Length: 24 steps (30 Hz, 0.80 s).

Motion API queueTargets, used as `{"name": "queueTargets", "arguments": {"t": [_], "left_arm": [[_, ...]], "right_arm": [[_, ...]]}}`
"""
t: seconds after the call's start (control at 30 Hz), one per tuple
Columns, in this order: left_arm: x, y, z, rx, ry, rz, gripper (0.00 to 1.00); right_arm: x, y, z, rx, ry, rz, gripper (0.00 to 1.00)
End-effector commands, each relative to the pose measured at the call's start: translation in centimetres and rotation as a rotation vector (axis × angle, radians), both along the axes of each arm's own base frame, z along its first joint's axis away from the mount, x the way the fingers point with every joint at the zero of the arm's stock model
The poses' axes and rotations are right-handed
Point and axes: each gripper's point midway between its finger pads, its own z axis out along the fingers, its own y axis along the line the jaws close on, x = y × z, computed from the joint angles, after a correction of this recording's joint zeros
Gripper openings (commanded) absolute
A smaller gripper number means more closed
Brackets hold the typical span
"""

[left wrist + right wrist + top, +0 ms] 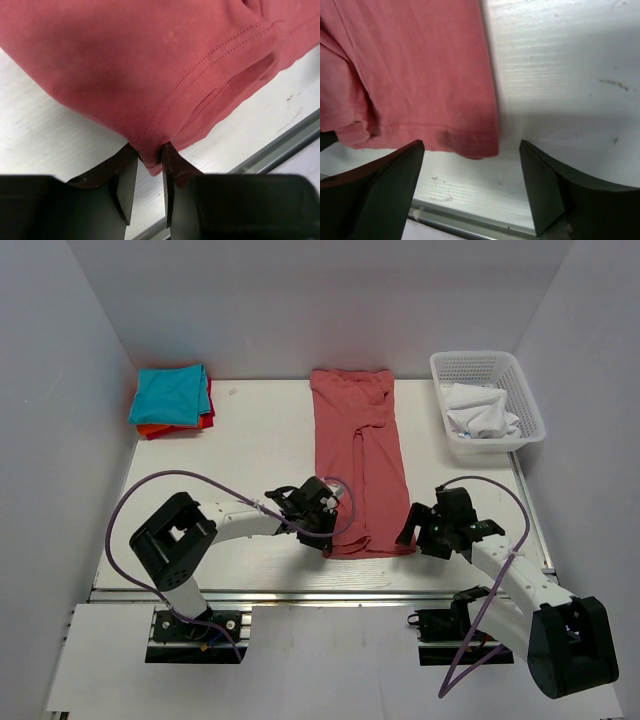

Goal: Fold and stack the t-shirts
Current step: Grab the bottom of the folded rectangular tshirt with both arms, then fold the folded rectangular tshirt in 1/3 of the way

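A dusty salmon-red t-shirt [358, 455] lies lengthwise down the middle of the table, folded into a long strip. My left gripper [327, 530] is shut on its near left hem corner [150, 162]. My right gripper [412, 532] is open and empty just off the near right hem corner [480, 145], its fingers apart with the corner between them but not touched. A stack of folded t-shirts, teal on top [172, 393] with bright red and orange edges below, sits at the far left.
A white lattice basket [490, 375] holding a white cloth [480, 412] stands at the far right. The table's near metal edge [320, 592] runs just on the near side of both grippers. White walls enclose the table.
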Motion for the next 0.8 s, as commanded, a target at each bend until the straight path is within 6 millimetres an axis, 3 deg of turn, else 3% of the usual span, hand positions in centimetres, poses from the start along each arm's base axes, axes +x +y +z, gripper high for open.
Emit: {"name": "queueTargets", "arguments": {"t": [0.0, 0.03, 0.07, 0.13, 0.17, 0.23, 0.27, 0.5, 0.67, 0.73, 0.77], "left_arm": [[-1.5, 2.1, -2.4, 0.109, 0.048, 0.011, 0.35], [-1.5, 2.1, -2.4, 0.109, 0.048, 0.011, 0.33], [-1.4, 2.0, -2.7, 0.111, 0.049, 0.011, 0.23], [-1.4, 1.9, -2.7, 0.116, 0.054, 0.011, 0.12], [-1.5, 2.1, -2.7, 0.124, 0.059, 0.011, 0.02], [-1.6, 1.7, -2.2, 0.114, 0.051, 0.002, 0.00], [-1.7, 1.8, -1.9, 0.116, 0.052, 0.002, 0.00], [-1.5, 1.4, 1.6, 0.048, -0.006, 0.006, 0.00], [1.9, -0.2, 5.6, 0.007, -0.116, 0.021, 0.00], [2.8, -0.3, 6.3, 0.015, -0.127, 0.038, 0.00], [4.3, -0.6, 7.1, 0.040, -0.177, 0.061, 0.00]], "right_arm": [[-0.3, 0.7, -1.1, 0.043, 0.014, 0.000, 0.81], [-0.3, 0.7, -1.3, 0.042, 0.017, -0.007, 0.78], [-0.3, 0.7, -1.5, 0.044, 0.020, -0.007, 0.69], [0.3, 0.9, -1.6, 0.054, -0.003, -0.008, 0.62], [0.2, 1.1, -1.7, 0.060, -0.001, -0.002, 0.45], [0.2, 1.3, -1.3, 0.069, 0.004, 0.013, 0.24], [-0.2, 1.3, -1.2, 0.065, 0.020, 0.018, 0.00], [1.0, 2.9, 3.5, 0.163, -0.121, 0.084, 0.00], [4.1, 2.8, 6.4, 0.145, -0.258, 0.061, 0.00], [5.4, 2.9, 7.5, 0.143, -0.294, 0.051, 0.00], [6.2, 2.7, 7.8, 0.131, -0.312, 0.035, 0.00]]}}
